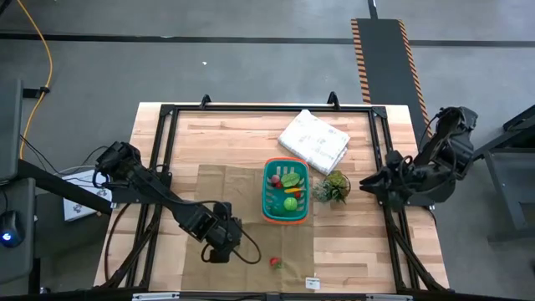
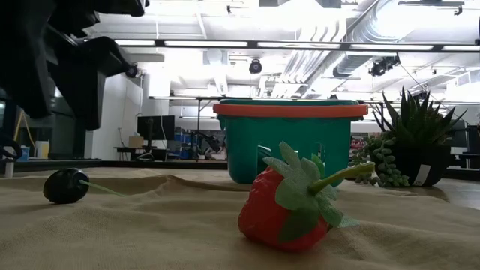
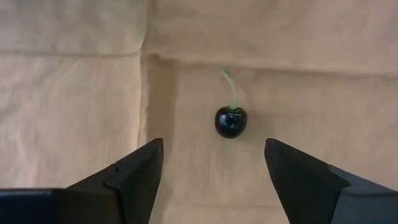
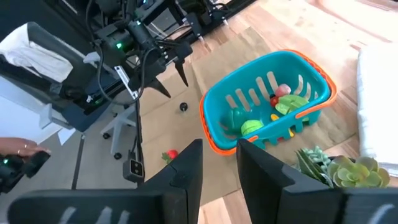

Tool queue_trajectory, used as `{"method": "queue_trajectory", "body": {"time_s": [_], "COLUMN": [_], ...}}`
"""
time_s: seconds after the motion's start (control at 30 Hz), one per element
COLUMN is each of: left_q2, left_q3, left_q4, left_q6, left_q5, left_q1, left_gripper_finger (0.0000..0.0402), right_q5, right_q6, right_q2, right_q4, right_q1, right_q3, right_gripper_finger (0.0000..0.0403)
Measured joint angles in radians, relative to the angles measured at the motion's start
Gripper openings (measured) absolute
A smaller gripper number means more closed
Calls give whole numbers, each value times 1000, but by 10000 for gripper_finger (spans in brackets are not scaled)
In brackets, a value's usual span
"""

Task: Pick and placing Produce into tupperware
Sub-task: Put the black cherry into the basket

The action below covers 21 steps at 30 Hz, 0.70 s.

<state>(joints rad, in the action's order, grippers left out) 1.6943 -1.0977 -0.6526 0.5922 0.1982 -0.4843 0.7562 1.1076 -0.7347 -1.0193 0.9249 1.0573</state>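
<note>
The left gripper (image 1: pixel 224 251) hangs over the tan cloth (image 1: pixel 226 188) at the lower left of the high view. Its jaws are spread wide with nothing in them. Between its two dark fingers (image 3: pixel 134 174) in the left wrist view lies a small dark cherry (image 3: pixel 231 122) with a thin green stem. The cherry sits on the cloth, not touching either finger. In the low view the cherry (image 2: pixel 66 186) is at the left, low on the cloth.

A red strawberry (image 1: pixel 274 262) with green leaves lies on the cloth too, near the bottom middle of the high view. In the low view it is big and close, in front of the basket.

The teal basket (image 1: pixel 269 209) with the orange rim stands in the middle of the counter (image 1: pixel 242 138). Inside it are green leafy bits, a round green piece (image 1: pixel 290 203) and a red piece (image 1: pixel 275 179).

A spiky green plant (image 1: pixel 334 186) stands just right of the basket. A white folded cloth (image 1: pixel 314 140) lies above it, toward the top of the high view.

The right gripper (image 1: pixel 368 184) waits at the right side of the counter, near the plant. Its jaws are a little apart and hold nothing.
</note>
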Motion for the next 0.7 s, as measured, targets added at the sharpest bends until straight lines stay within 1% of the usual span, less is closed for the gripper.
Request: {"method": "queue_trajectory", "body": {"time_s": [0.17,0.37,0.47,0.7], "left_q2": [0,0,0,0], "left_q3": [35,56,72,114], "left_q4": [56,84,92,197], "left_q6": [-97,-197,-228,-260], "left_q5": [-4,-7,-8,-23], "left_q1": [0,0,0,0], "left_gripper_finger": [276,267,260,239], "right_q5": [9,57,77,86], "right_q6": [39,45,45,63], "right_q2": [-13,-34,-48,-75], "right_q4": [2,27,35,38], "right_q1": [0,0,-1,-2], "right_q3": [0,0,0,0], "right_gripper_finger": [89,89,89,89]}}
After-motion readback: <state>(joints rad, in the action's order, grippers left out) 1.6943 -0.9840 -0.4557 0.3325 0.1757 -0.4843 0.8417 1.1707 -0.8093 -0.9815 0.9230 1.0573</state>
